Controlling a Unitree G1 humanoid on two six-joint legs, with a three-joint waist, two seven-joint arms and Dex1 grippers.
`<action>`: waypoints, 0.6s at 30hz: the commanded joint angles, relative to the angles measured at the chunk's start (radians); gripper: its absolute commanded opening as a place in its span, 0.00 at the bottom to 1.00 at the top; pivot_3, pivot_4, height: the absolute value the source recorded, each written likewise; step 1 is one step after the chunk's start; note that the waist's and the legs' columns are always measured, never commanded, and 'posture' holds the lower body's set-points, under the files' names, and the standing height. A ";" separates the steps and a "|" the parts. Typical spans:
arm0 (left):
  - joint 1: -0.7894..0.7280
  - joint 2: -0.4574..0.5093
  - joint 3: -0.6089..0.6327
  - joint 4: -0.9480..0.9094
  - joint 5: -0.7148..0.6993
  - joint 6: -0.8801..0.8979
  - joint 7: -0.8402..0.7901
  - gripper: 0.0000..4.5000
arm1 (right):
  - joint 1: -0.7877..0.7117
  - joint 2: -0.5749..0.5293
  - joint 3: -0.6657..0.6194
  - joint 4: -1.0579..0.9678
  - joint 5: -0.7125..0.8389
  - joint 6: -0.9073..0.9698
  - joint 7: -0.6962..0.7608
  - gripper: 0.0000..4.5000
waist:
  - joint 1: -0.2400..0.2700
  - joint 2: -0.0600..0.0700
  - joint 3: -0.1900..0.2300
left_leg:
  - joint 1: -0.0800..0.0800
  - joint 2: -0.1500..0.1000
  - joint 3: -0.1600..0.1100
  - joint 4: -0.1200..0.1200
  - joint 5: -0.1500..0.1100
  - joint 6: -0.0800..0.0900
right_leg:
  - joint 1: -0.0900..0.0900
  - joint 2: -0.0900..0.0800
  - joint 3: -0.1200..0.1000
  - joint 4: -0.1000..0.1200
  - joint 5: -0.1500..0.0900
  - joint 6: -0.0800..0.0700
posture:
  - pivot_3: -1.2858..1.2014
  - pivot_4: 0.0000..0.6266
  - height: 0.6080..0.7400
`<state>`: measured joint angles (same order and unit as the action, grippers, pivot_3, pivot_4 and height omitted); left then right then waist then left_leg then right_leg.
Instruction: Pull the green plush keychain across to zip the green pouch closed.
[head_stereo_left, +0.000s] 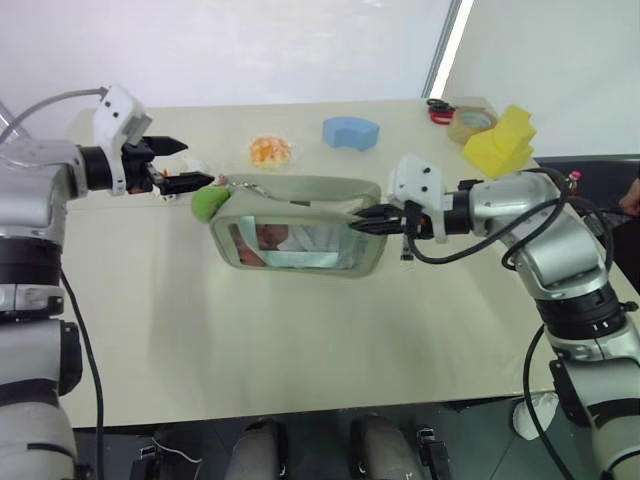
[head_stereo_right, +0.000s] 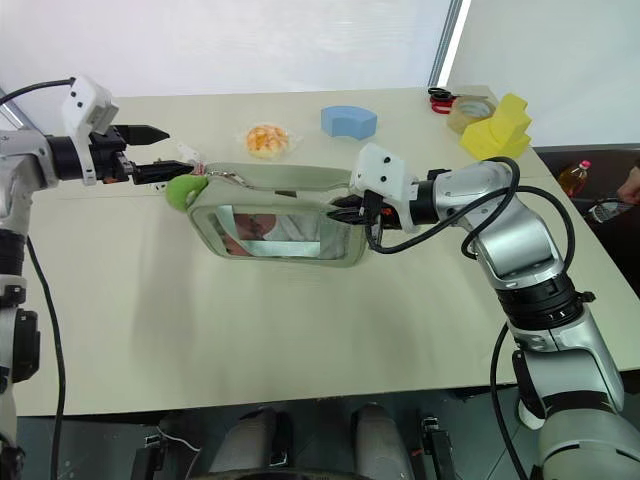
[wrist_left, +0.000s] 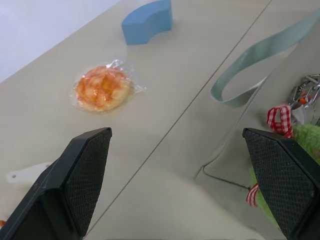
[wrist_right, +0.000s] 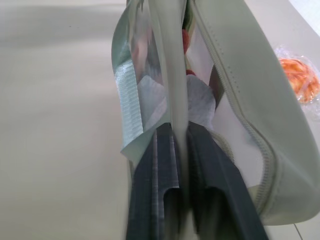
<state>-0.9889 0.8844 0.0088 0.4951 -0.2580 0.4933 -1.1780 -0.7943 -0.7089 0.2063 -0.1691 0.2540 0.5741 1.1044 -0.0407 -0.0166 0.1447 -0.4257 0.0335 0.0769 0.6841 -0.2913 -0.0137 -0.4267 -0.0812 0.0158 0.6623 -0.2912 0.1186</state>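
- Because it is a small fuzzy lime-green plush keychain (head_stereo_left: 207, 202), it should be light and squashy, so a firm pinch on the ball or right at its ring by the zipper pull looks the best hold; it hangs at the end of the pouch nearest the robot's left arm.
- The boxy sage-green fabric pouch with a clear plastic window (head_stereo_left: 298, 232) stands near the middle of the beige worktop (head_stereo_left: 300, 340), reddish and white contents showing through the window; its soft walls would likely buckle under a pull unless the far end is anchored.
- The right gripper (head_stereo_left: 366, 220) is clenched on the pouch's end opposite the keychain, which the right wrist view shows as a thin fold of pale fabric pinched between the black fingers (wrist_right: 150, 190).
- The left gripper (head_stereo_left: 180, 165) hangs released, jaws wide, just beside the keychain and not touching it.
- The left wrist view adds a red-and-white checked ribbon (wrist_left: 278, 118) and a metal ring at the keychain, plus a pale green strap (wrist_left: 260, 55).
- Farther back lie a wrapped orange-yellow round item (head_stereo_left: 270, 151), a blue foam block (head_stereo_left: 351, 132) and a yellow foam block (head_stereo_left: 503, 140).
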 joint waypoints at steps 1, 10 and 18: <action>-0.081 0.044 0.070 -0.076 -0.083 0.126 -0.036 1.00 | -0.006 0.012 -0.006 -0.001 0.001 -0.025 -0.003 0.01 | -0.001 -0.001 0.000 | 0.000 0.000 0.000 0.000 0.000 0.000 | 0.000 0.000 0.000 0.000 0.000 0.000 | 0.52 0.24 1.00; 0.069 0.152 0.026 -0.323 -0.142 0.244 -0.172 1.00 | -0.029 0.027 0.008 0.055 -0.026 -0.084 0.010 0.01 | -0.004 -0.001 0.000 | 0.001 0.001 -0.001 -0.001 0.000 0.000 | 0.000 0.000 0.001 0.000 0.000 0.000 | 0.52 0.24 1.00; 0.166 0.115 0.013 -0.337 -0.087 0.144 -0.101 1.00 | -0.044 0.036 0.004 0.088 -0.032 -0.100 0.019 0.01 | 0.000 -0.001 0.000 | 0.001 0.001 -0.001 0.000 0.000 0.000 | 0.000 0.000 0.001 0.000 0.000 0.000 | 0.52 0.24 1.00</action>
<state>-0.8174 1.0075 0.0078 0.1648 -0.3545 0.6603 -1.3087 -0.8173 -0.6833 0.2151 -0.0746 0.2186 0.4821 1.1181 -0.0407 -0.0173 0.1451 -0.4243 0.0342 0.0761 0.6837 -0.2914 -0.0136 -0.4263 -0.0811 0.0165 0.6625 -0.2912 0.1185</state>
